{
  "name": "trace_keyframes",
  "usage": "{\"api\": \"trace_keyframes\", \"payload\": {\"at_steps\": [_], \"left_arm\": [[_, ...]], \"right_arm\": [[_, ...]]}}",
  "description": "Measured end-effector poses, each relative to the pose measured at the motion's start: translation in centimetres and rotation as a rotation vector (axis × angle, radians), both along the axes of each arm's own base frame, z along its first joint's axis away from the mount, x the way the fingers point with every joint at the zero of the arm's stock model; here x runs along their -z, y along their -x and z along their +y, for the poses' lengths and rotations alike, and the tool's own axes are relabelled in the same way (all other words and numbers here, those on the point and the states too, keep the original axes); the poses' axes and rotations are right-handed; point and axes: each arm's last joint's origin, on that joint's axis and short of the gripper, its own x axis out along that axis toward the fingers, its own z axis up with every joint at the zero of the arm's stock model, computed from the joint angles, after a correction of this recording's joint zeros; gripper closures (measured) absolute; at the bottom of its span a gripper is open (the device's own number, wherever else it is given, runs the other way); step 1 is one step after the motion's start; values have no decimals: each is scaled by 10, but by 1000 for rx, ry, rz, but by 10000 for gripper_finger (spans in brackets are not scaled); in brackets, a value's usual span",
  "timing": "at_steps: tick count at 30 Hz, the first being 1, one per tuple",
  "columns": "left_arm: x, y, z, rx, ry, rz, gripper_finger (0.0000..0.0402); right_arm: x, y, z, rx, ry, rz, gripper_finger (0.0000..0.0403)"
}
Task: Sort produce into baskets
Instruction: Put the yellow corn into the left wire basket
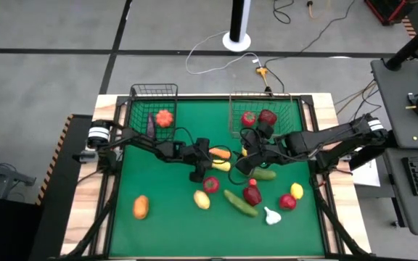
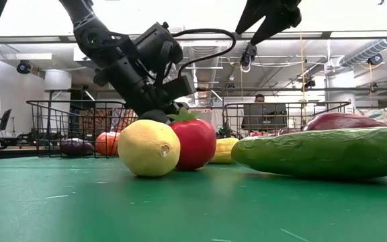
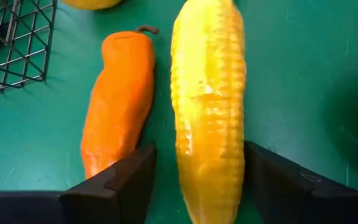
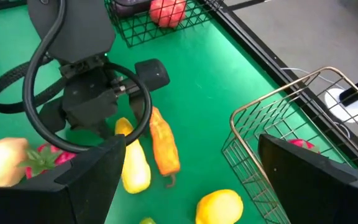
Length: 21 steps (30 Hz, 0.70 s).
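A yellow corn cob [image 3: 209, 106] lies on the green mat beside an orange pepper [image 3: 118, 99]. My left gripper [image 3: 197, 168] is low over the mat and open. Its fingers stand on either side of the corn's near end, with green mat showing in both gaps, and one finger [image 3: 126, 183] stands between corn and pepper. In the high view it sits at mid-table [image 1: 207, 165]. My right gripper [image 4: 185, 174] is open and empty. It hovers above the mat in front of the brownish basket [image 1: 263, 109] and shows high in the low view [image 2: 267, 17].
The black basket [image 1: 154, 98] holds an orange piece [image 1: 165, 117] and a purple eggplant [image 1: 150, 127]. The brownish basket holds two red pieces [image 1: 249, 118]. A lemon [image 2: 148, 148], a tomato [image 2: 195, 142], cucumbers [image 2: 321, 153], garlic [image 1: 271, 215] and other pieces lie near the mat's front.
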Motion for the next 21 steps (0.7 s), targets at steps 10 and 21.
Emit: {"api": "trace_keyframes", "payload": {"at_steps": [10, 21], "left_arm": [[0, 1, 0, -21, 18, 4, 285], [-6, 2, -1, -39, 36, -6, 287]], "right_arm": [[1, 0, 0, 0, 0, 2, 44], [1, 0, 0, 5, -6, -4, 44]]}}
